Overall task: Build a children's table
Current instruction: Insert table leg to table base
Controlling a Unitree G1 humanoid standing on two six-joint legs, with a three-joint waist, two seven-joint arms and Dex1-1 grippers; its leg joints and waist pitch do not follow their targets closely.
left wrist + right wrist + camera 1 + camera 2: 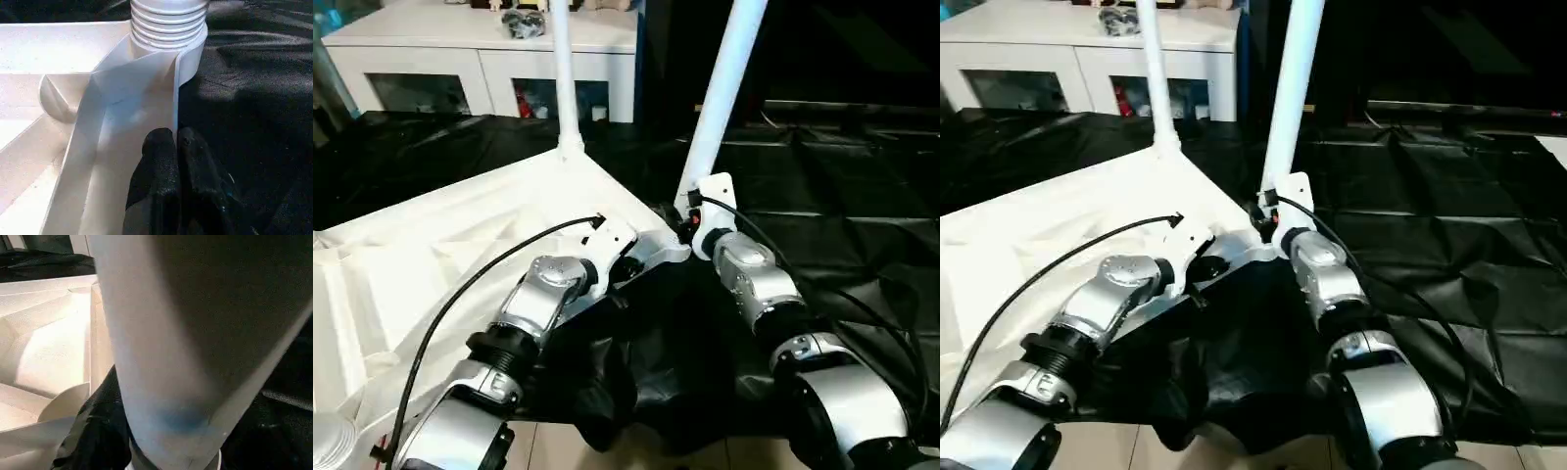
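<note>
The white tabletop [440, 255] lies underside up on black sheeting. One white leg [562, 78] stands upright in its far corner socket. A second leg [722, 98] rises, tilted a little to the right, from the near corner socket [168, 29], where its ribbed end shows. My right gripper [691, 217] is shut around this leg's base, and the leg [161, 357] looms close in the right wrist view. My left gripper [176, 147] is shut, pinching the thin edge of the tabletop's rim [142, 88] just beside that socket.
A white cabinet [480, 59] with glass doors stands behind the work. Crumpled black sheeting [842, 196] covers the surface to the right and hangs over the front edge. Pale floor [636, 452] shows below. A black cable [460, 294] loops over my left forearm.
</note>
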